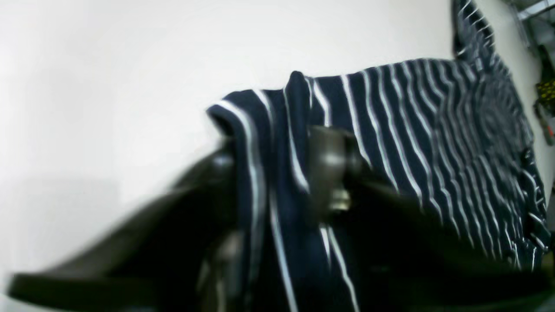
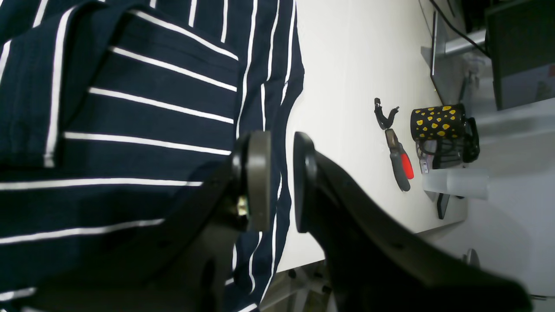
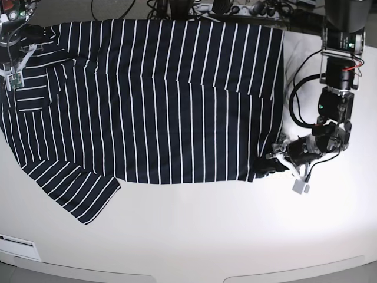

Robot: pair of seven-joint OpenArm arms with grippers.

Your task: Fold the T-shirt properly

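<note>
Spread flat across the white table (image 3: 194,236), the striped T-shirt (image 3: 165,100), its hem corner pinched as a bunched fold inside the left gripper (image 1: 277,173), while above the opposite edge the right gripper (image 2: 282,182) hangs slightly parted, grasping nothing.
</note>
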